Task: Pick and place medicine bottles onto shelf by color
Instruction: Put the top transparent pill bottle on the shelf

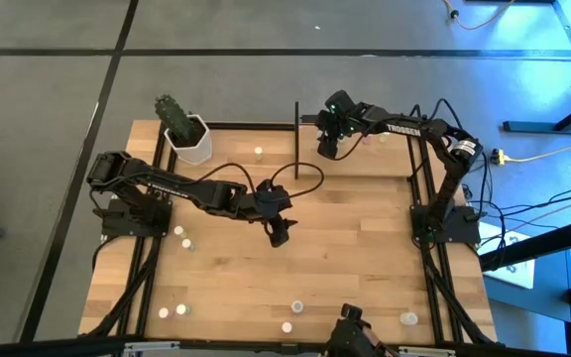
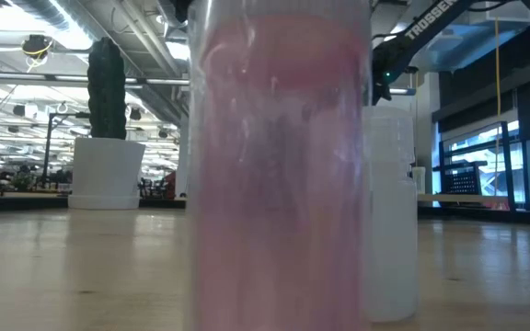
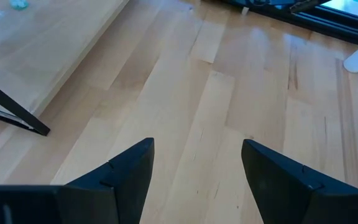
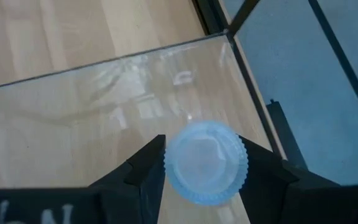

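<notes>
Over the shelf (image 4: 73,118), right gripper (image 4: 207,163) clasps a bottle (image 4: 206,162); left gripper (image 3: 197,163) gapes

Left pincer (image 1: 280,236) spread wide mid-table; right pincer (image 4: 202,163) clamping bottle cap.

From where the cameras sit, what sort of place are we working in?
Probably a robotics lab or open industrial workspace: a wooden tabletop on a black frame, loose cables on grey floor, and exposed ceiling pipework behind.
</notes>
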You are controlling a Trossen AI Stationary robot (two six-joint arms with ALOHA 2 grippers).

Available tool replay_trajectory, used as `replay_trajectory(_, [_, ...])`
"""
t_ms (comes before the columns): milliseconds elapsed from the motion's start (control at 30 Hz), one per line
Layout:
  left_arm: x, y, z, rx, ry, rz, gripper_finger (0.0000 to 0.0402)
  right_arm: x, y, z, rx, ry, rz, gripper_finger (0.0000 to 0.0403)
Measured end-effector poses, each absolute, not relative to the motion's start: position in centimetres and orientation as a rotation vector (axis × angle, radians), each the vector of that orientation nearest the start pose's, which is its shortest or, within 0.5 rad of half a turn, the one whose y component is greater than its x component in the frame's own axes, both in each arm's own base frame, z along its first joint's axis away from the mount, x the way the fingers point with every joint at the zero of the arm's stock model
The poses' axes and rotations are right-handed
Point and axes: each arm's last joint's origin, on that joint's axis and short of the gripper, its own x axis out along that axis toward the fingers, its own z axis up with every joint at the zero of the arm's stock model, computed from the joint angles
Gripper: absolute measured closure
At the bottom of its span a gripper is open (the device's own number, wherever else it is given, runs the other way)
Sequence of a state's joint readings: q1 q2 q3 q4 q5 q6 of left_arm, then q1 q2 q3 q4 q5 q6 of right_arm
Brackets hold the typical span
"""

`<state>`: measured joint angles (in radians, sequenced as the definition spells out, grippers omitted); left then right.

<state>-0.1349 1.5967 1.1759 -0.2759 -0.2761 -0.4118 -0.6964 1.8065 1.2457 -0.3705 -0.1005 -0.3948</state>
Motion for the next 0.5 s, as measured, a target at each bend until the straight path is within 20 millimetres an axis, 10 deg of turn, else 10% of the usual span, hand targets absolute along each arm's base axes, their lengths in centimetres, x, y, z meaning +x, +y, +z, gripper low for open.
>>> replay_trajectory(500, [34.62, -3.90, 26.08, -0.253, 0.641, 0.273, 0.0166, 29.29, -24.07, 20.36, 0.007, 0.949, -0.364, 0.0195])
